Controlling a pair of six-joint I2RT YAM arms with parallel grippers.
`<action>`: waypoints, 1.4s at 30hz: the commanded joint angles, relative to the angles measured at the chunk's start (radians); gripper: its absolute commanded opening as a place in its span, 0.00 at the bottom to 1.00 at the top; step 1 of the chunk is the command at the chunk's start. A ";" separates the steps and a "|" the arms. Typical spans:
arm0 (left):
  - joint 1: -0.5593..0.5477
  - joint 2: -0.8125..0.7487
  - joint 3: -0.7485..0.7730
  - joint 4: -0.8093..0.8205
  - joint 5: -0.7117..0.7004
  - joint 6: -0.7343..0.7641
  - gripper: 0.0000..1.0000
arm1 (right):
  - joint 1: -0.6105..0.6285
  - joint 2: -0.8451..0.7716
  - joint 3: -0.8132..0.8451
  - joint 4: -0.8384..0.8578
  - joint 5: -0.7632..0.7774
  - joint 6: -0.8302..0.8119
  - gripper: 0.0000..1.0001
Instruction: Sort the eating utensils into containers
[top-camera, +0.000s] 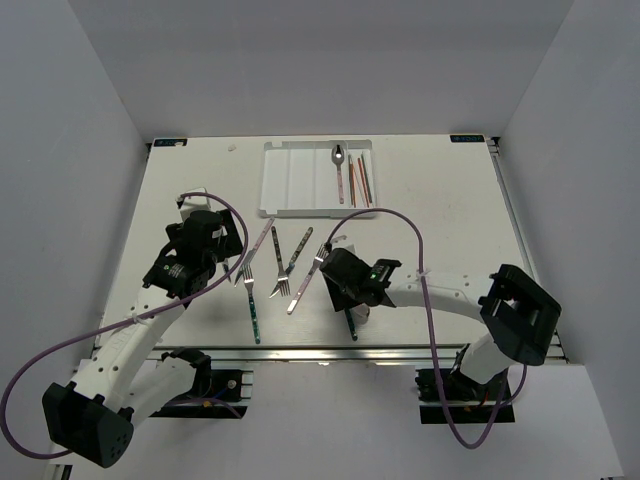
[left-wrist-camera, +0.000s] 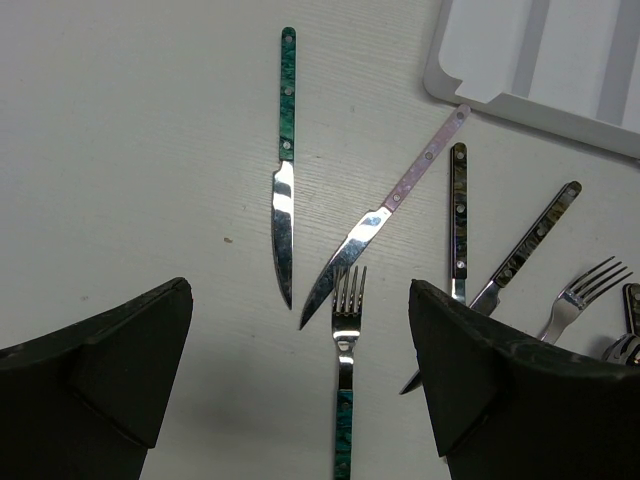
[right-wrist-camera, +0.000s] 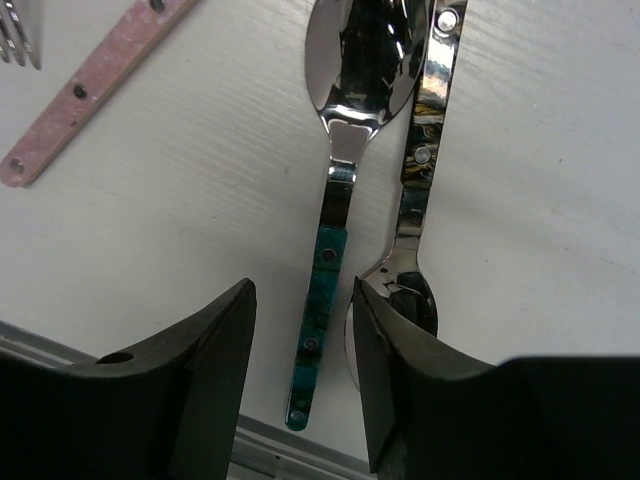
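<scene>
The white tray (top-camera: 290, 180) lies at the back centre, holding a pink-handled spoon (top-camera: 339, 165) and red and green chopsticks (top-camera: 358, 182) in its right slots. Several forks and knives (top-camera: 280, 265) lie loose mid-table. My left gripper (top-camera: 236, 266) is open above a teal-handled fork (left-wrist-camera: 344, 400), which lies between its fingers (left-wrist-camera: 120, 370). A teal-handled knife (left-wrist-camera: 285, 170) and a pink-handled knife (left-wrist-camera: 390, 208) lie just beyond. My right gripper (top-camera: 351, 316) is closing, its jaws low on either side of a teal-handled spoon (right-wrist-camera: 330, 240); a silver spoon (right-wrist-camera: 418, 180) lies against the right finger.
Dark-handled utensils (left-wrist-camera: 458, 215) and another fork (left-wrist-camera: 582, 292) lie right of the left gripper. The tray corner (left-wrist-camera: 470, 80) shows in the left wrist view. A pink handle (right-wrist-camera: 95, 90) lies left of the right gripper. The table's near edge (right-wrist-camera: 200, 415) is just in front of the spoon's handle.
</scene>
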 joint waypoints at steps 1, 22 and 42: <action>0.000 -0.001 0.003 0.002 -0.004 0.002 0.98 | 0.006 0.020 -0.026 0.036 0.020 0.024 0.49; 0.000 0.016 0.003 0.000 0.002 0.003 0.98 | 0.007 0.156 0.009 0.055 0.037 0.015 0.26; 0.000 0.009 0.005 -0.003 -0.012 0.002 0.98 | -0.098 0.102 0.343 -0.016 0.085 -0.109 0.00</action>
